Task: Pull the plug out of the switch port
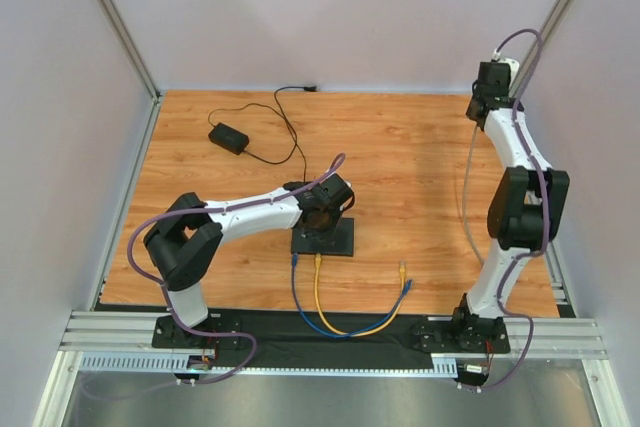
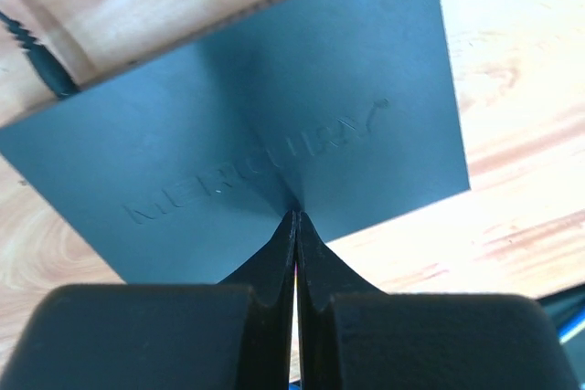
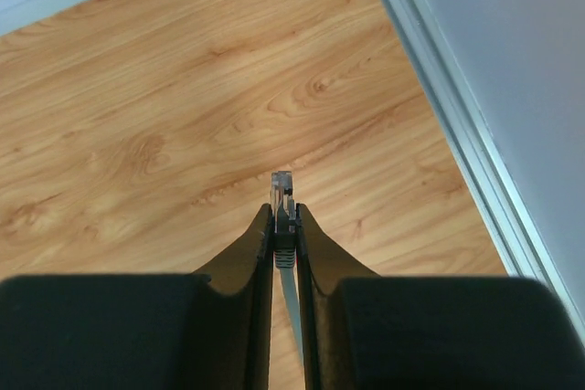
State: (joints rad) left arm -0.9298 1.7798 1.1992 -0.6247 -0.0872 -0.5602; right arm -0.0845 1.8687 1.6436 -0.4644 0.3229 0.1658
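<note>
The switch (image 1: 340,242) is a flat black box lying mid-table; its embossed top (image 2: 274,116) fills the left wrist view. My left gripper (image 1: 320,219) stands over it, shut with nothing between its fingers, the tips (image 2: 294,216) resting on the switch's top. Blue (image 1: 295,277) and yellow (image 1: 318,282) cables leave the switch's near edge. My right gripper (image 1: 480,102) is far back right, high above the table. It is shut (image 3: 284,212) on a clear plug (image 3: 281,187) with a grey boot, well away from the switch. The plug's grey cable (image 1: 464,197) hangs down.
A small black power-adapter brick (image 1: 228,137) lies back left, its cord running to the switch's far side (image 2: 41,66). The loose ends of the blue and yellow cables (image 1: 404,277) lie front right. A metal frame rail (image 3: 457,125) lines the right wall.
</note>
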